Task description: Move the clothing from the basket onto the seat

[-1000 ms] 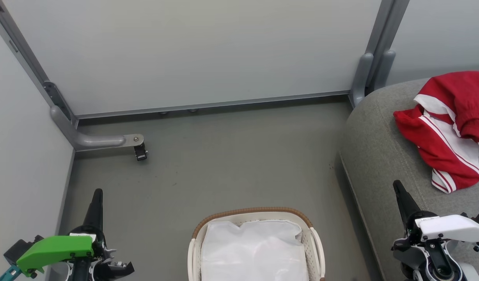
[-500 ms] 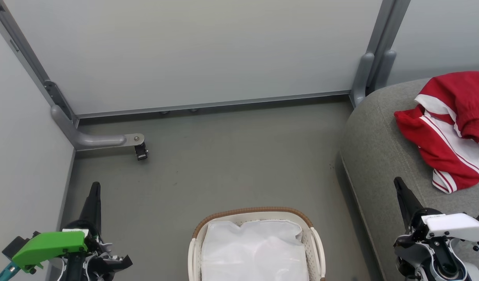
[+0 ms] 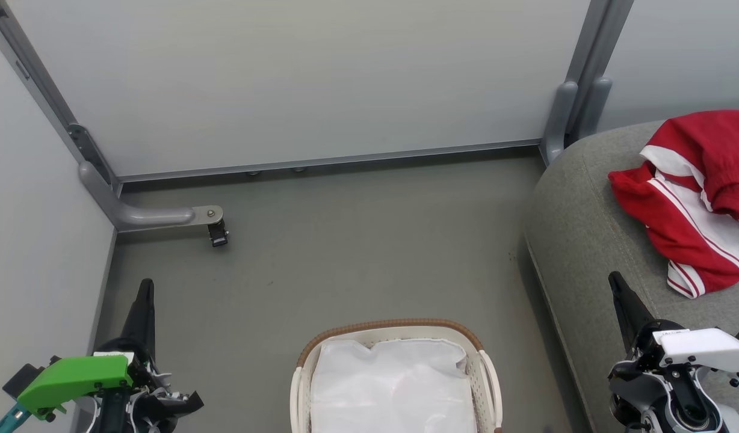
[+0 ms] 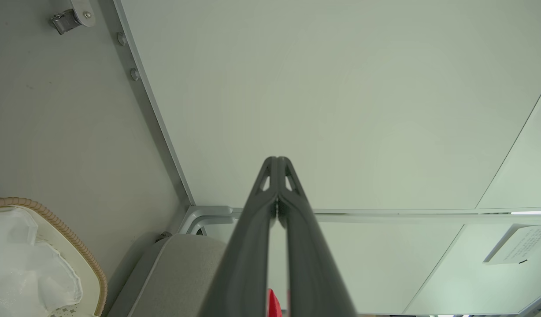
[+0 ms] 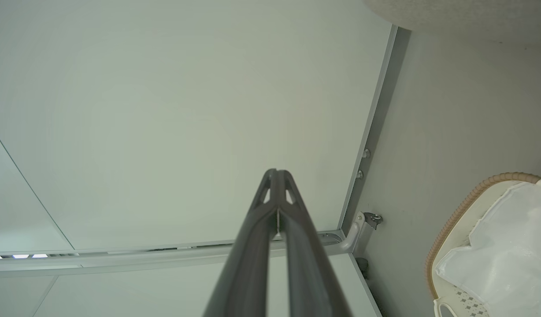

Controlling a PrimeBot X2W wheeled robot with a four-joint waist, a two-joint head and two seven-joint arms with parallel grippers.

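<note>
Pale partition panels [image 3: 321, 84] in grey metal frames closed off the far side and the left, with a grey floor [image 3: 357, 258] below them. In the head view the seat [image 3: 580, 228] bulged in from the right, its rounded grey corner close to the panel post. The left wrist view caught that same corner from low down, and the right wrist view showed a strip of its speckled fabric at the top edge.

The basket [image 3: 393, 326] stood on the floor at the bottom middle of the head view, just beside the seat, with a white liner [image 3: 393, 385] lying in it. Each wrist view showed one curved stretch of its brown woven rim. The clothing [image 3: 688, 204] lay crumpled on the seat, red with white panels and striped trim. The left wrist view gave a red sliver of it between the finger bases.

The left gripper [image 3: 145, 288] hung over the floor at the lower left and the right gripper [image 3: 615, 281] over the seat's front edge. The wrist views showed both pincers with tips pressed together, pinching nothing.

A small castor [image 3: 217, 233] sat under a bracket by the left post.
</note>
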